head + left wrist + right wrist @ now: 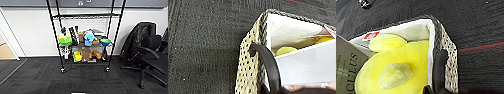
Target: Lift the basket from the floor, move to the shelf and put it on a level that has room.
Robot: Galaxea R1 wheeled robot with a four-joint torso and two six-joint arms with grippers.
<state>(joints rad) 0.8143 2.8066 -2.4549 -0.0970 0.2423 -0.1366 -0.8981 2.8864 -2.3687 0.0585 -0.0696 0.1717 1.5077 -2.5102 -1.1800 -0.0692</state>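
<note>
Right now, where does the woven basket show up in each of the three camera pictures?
Head view: I can't make out the basket; the shelf stands ahead on the floor.
Left wrist view: the basket, one corner and a dark handle.
Right wrist view: its rim and speckled side, a yellow plush toy inside.
Shared landmark: the dark grey floor.

Head cam looking fwd/down at shelf from nearby; both wrist cams sharing basket close-up over floor.
</note>
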